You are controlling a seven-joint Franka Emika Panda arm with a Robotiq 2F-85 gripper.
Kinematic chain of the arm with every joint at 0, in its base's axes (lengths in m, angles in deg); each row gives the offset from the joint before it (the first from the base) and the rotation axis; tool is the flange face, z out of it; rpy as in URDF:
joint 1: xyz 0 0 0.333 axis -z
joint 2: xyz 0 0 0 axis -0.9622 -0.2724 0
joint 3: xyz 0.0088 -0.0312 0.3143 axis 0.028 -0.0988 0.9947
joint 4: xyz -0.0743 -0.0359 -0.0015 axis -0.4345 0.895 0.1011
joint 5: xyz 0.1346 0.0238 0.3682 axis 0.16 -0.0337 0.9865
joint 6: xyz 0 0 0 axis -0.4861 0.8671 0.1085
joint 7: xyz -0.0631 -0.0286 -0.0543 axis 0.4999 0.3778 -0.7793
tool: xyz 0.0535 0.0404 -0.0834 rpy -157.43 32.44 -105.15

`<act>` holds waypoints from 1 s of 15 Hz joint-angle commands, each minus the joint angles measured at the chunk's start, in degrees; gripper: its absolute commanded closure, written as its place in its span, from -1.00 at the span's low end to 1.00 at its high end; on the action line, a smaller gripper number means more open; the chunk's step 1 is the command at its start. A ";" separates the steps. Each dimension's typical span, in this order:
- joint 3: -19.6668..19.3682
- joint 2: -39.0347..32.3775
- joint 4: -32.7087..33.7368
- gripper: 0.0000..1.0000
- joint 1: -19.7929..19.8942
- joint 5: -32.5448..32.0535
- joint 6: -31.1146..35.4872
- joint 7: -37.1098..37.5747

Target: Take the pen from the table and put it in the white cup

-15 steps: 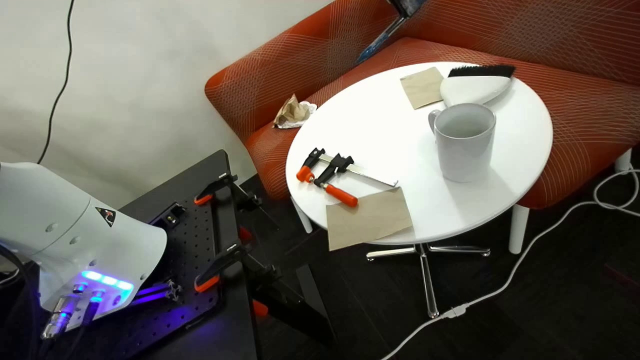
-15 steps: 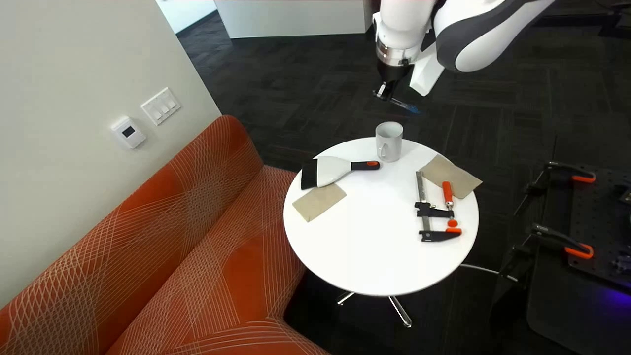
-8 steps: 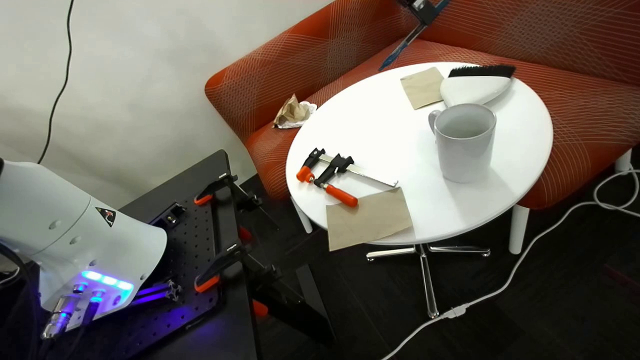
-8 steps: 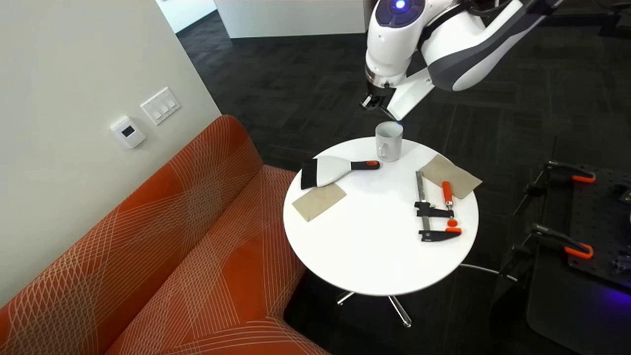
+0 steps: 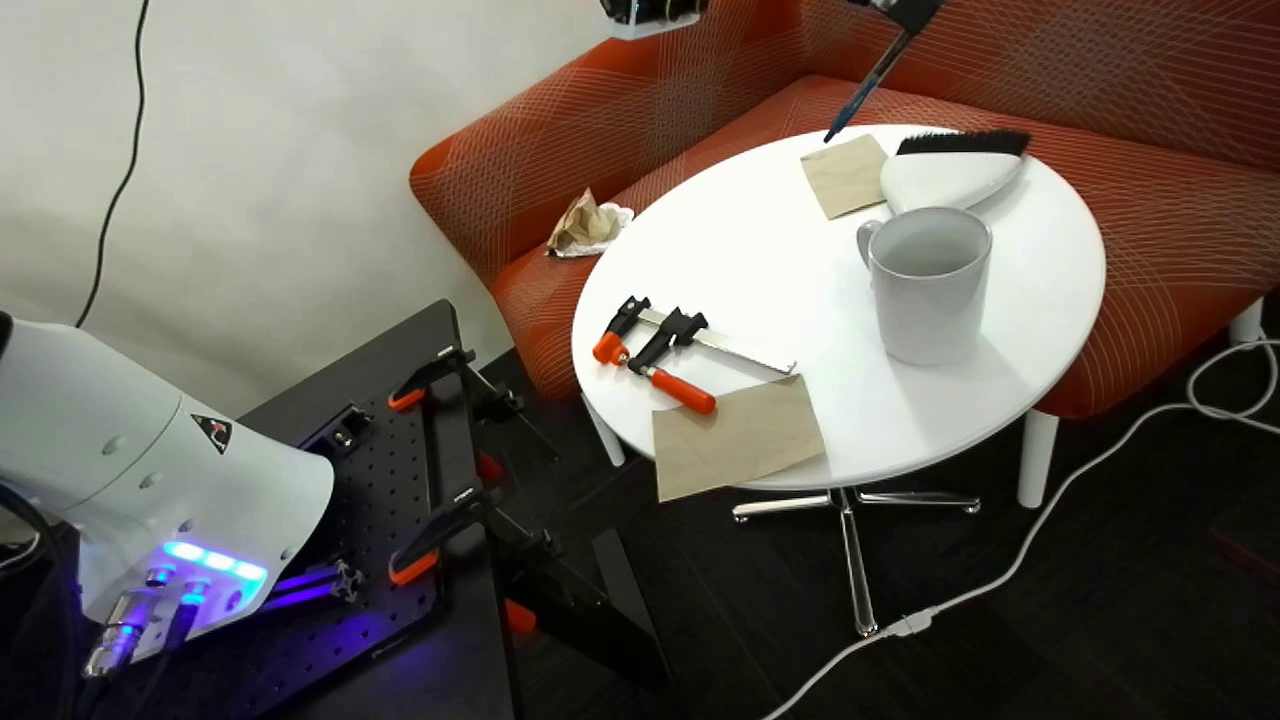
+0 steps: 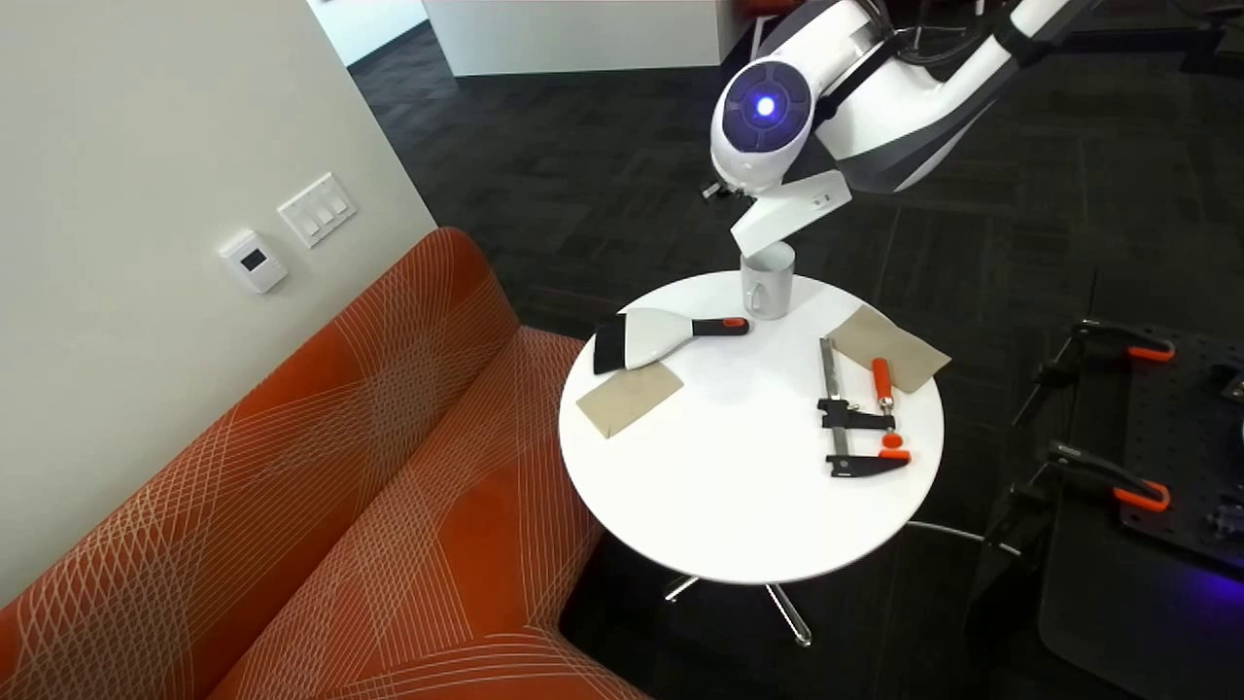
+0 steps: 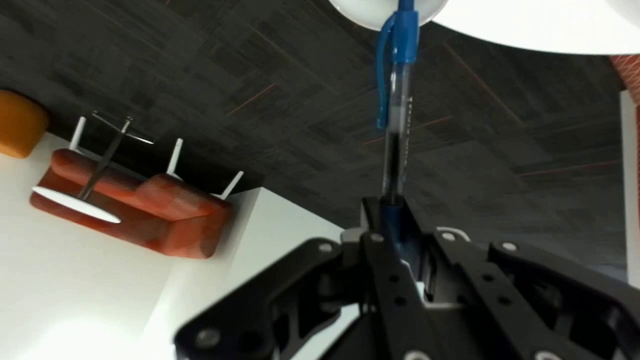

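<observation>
The pen is a clear stick with blue ends and a blue clip. In the wrist view the pen (image 7: 398, 100) sticks out between the fingertips of my gripper (image 7: 392, 207), shut on its blue end. In an exterior view the pen (image 5: 868, 90) hangs tilted from the gripper (image 5: 905, 18), its tip above the far table edge. The white cup (image 5: 930, 300) stands upright on the round white table (image 5: 740, 240), apart from the pen. The cup also shows in an exterior view (image 6: 766, 290), where the arm hides pen and fingers. A rounded white rim, likely the cup (image 7: 360, 12), shows in the wrist view.
A white brush (image 5: 945, 180) lies behind the cup. Tan pads (image 5: 740, 440) (image 5: 845, 175) and an orange-and-black clamp (image 5: 670, 345) lie on the table. A red couch (image 5: 1180, 200) borders it. A white plate on the arm (image 6: 792, 209) overlaps the cup's rim in an exterior view.
The gripper with the pen has moved rightward in an exterior view, toward the cup's side. In the opposite view the arm has come lower and slightly left, now covering the pen.
</observation>
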 commanded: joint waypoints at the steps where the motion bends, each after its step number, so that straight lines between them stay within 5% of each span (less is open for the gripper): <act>1: 2.82 -2.20 2.19 0.93 0.75 -3.87 -8.84 10.36; 6: 5.56 -5.48 3.36 0.93 0.95 -6.77 -19.48 20.67; 7: 6.54 -5.95 3.26 0.93 1.52 -5.59 -20.29 17.92; 8: 7.14 -4.38 1.88 0.73 2.52 -5.86 -18.33 17.84; 12: 7.64 -5.74 2.35 0.73 2.53 -5.84 -19.49 17.84; 13: 7.63 -5.74 2.43 0.93 2.60 -5.84 -19.48 17.84; 15: 7.82 -6.88 3.40 0.93 2.63 -5.99 -20.66 19.76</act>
